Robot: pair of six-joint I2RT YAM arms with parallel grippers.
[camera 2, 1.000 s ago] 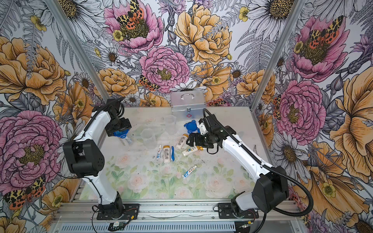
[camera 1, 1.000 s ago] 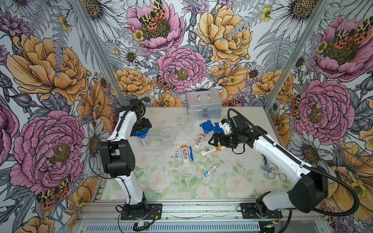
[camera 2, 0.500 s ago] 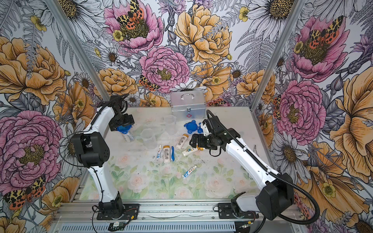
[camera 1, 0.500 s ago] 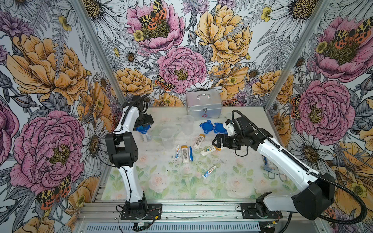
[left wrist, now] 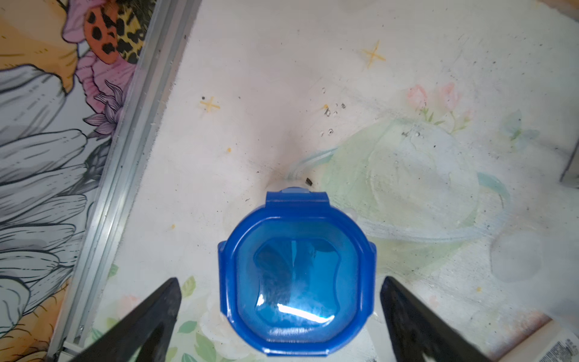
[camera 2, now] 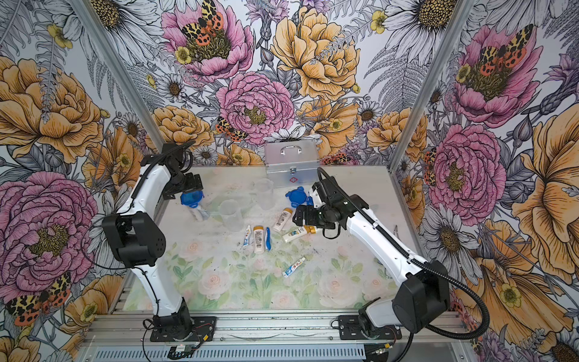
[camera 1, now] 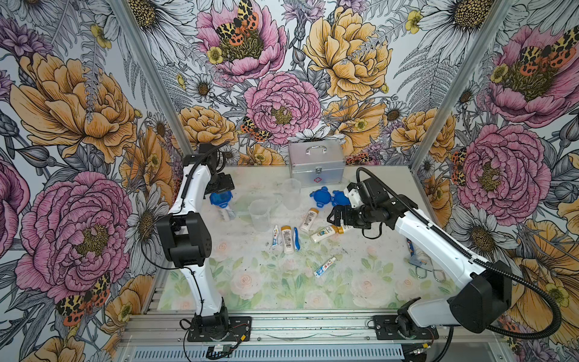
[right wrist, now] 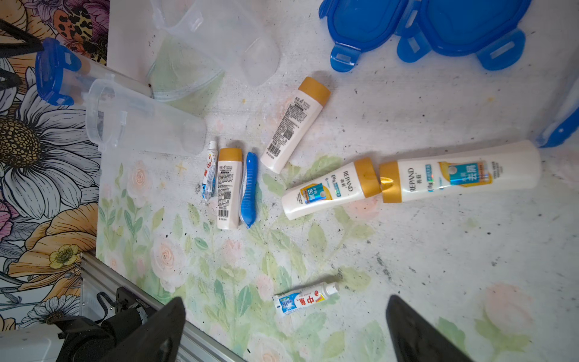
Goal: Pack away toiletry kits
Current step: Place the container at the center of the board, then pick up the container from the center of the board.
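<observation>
Left gripper (left wrist: 280, 282) spread wide, empty, fingers either side of lidded cup (left wrist: 296, 275), clear of it; cup left of metal case (camera 1: 316, 163). Right gripper (right wrist: 285, 301) wide apart, empty, over two bottles (right wrist: 326, 191) lying cap to cap before case. Around: empty cups (camera 1: 260, 214), loose lids (camera 1: 320, 196), toothbrush (camera 1: 296, 238), tubes (camera 1: 325, 267), all before case.

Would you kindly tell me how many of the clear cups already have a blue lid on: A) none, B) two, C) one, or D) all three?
C: only the lidded cup is closed. The two open cups have nothing on them, and two loose lids lie apart from them.
</observation>
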